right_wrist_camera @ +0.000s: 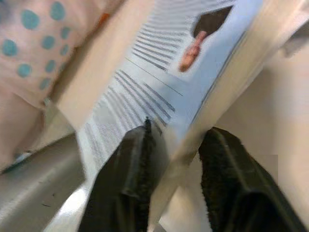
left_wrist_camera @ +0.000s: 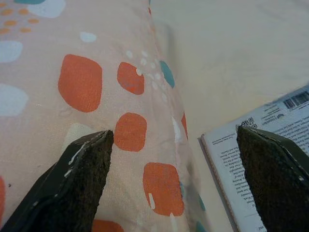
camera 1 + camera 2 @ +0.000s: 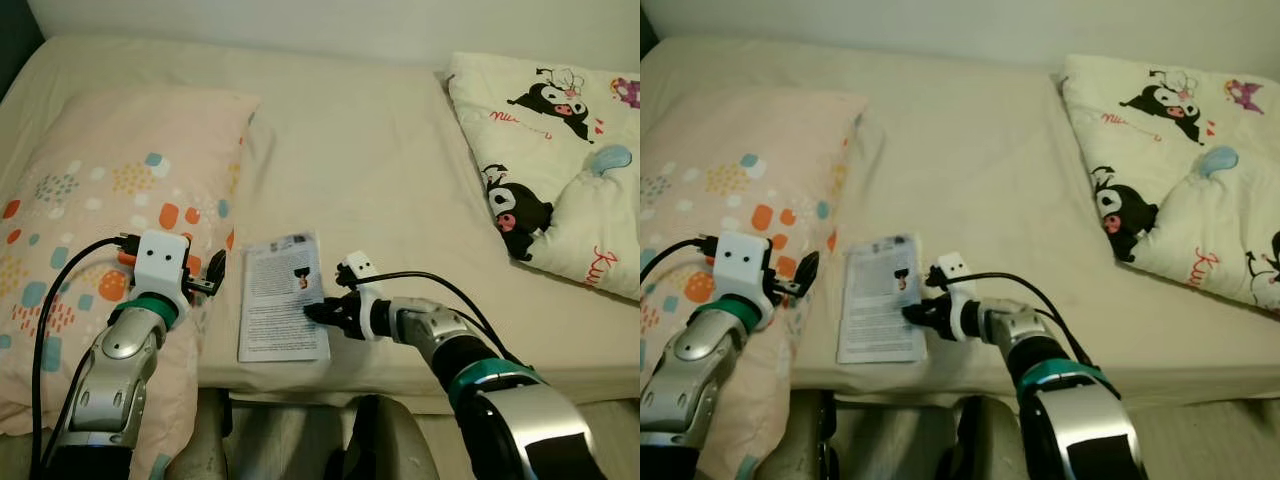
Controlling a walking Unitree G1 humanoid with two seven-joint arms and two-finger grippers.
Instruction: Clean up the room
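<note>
A thin printed booklet (image 3: 280,295) lies flat on the cream bed sheet (image 3: 380,150), close to the front edge. My right gripper (image 3: 318,315) is at the booklet's near right edge. In the right wrist view its fingers (image 1: 128,169) pinch that edge of the booklet (image 1: 159,72), one on the printed page and one beneath. My left gripper (image 3: 205,275) hovers open over the right edge of the pink patterned pillow (image 3: 110,180), just left of the booklet. In the left wrist view the pillow (image 2: 72,72) and the booklet's corner (image 2: 270,121) lie between the spread fingers (image 2: 82,179).
A folded cream blanket (image 3: 560,150) with black cartoon figures lies at the back right of the bed. The mattress's front edge (image 3: 400,385) runs just under my arms, with my grey legs below it. A pale wall closes the far side.
</note>
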